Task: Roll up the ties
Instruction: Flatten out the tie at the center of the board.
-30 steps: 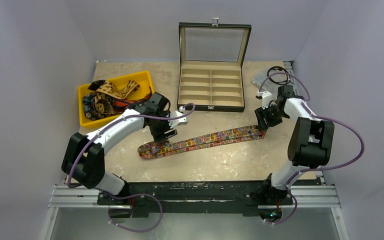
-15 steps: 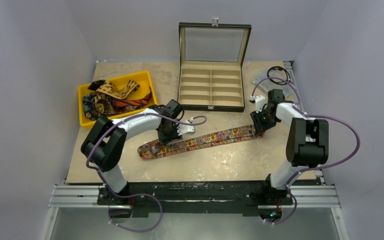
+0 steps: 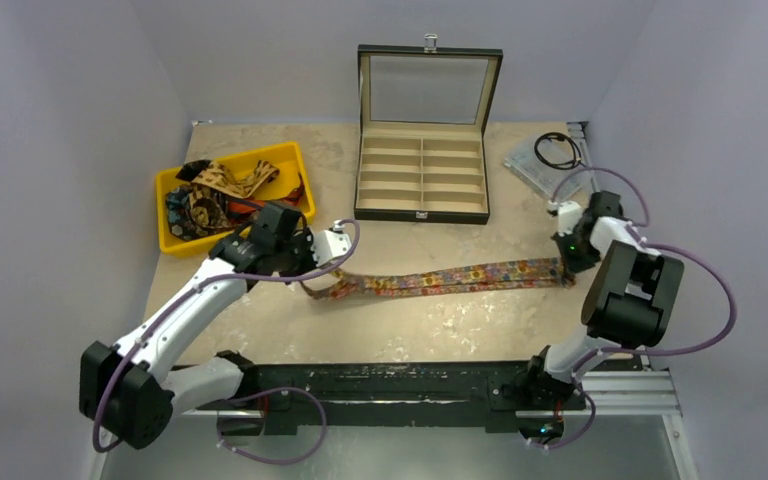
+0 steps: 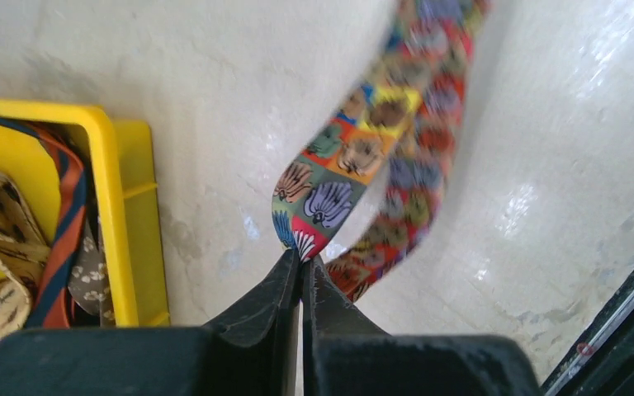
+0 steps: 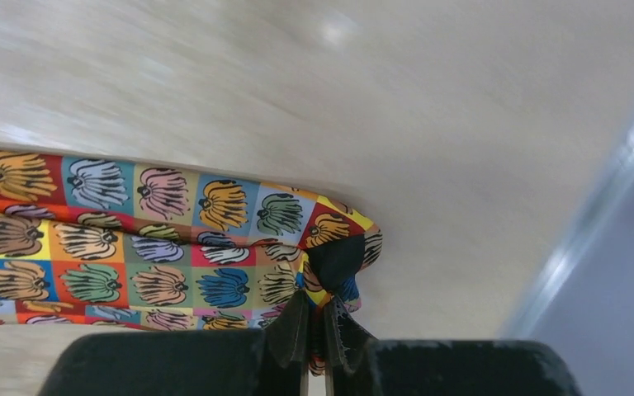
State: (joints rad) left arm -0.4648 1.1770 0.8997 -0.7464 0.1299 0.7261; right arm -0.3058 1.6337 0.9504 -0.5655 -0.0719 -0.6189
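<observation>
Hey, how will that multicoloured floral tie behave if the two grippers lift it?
Probably floppy: the multicoloured floral fabric tie doubles back at the left gripper. Likely thin and light: the right gripper pinches its folded end with shut tips.

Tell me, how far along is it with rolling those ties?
Barely begun. Done: nothing; no tie is rolled and the open box shows bare compartments. In hand: the floral tie is stretched out between the left claw and right claw, each shut on one end. Left: rolling it, then the other ties heaped in the yellow bin.
</observation>
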